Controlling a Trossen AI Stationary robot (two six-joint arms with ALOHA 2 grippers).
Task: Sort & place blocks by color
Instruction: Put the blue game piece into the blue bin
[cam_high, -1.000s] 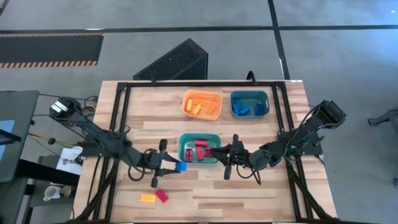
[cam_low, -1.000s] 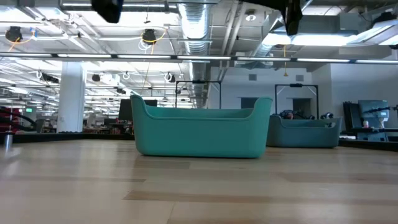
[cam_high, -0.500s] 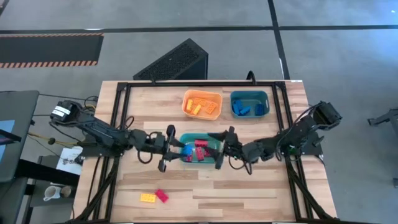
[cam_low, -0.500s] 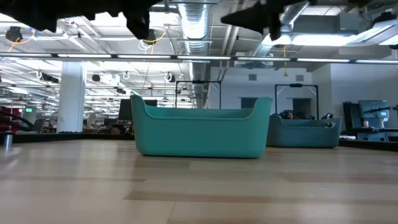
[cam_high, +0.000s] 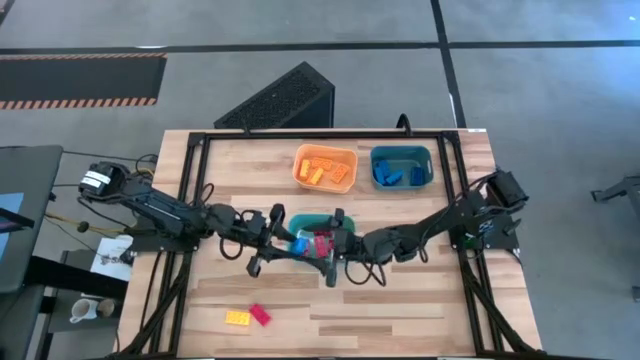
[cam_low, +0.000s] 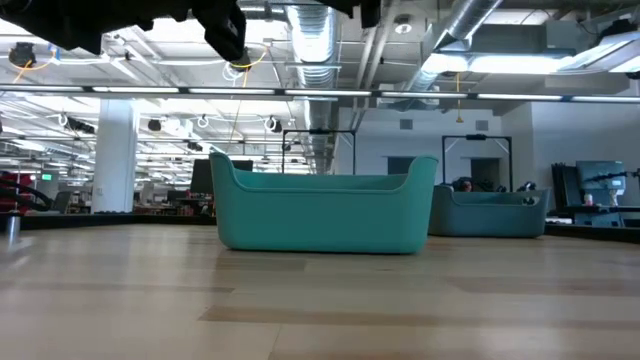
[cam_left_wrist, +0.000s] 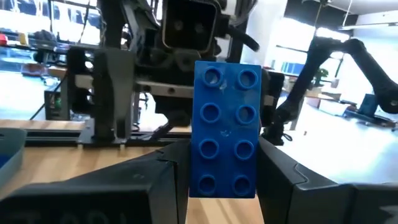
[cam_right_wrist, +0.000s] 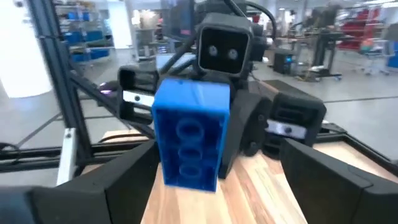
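Handover above the teal plastic bin (cam_high: 300, 222): left tool (cam_left_wrist: 214, 180) clamps the blue studded plastic brick (cam_left_wrist: 226, 129), right tool (cam_right_wrist: 214, 186) wide either side of it, should close squarely before left lets go.

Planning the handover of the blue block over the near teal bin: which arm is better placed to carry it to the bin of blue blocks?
The right. Its open right gripper faces the blue block in the left gripper, and its side is nearer the far teal bin.
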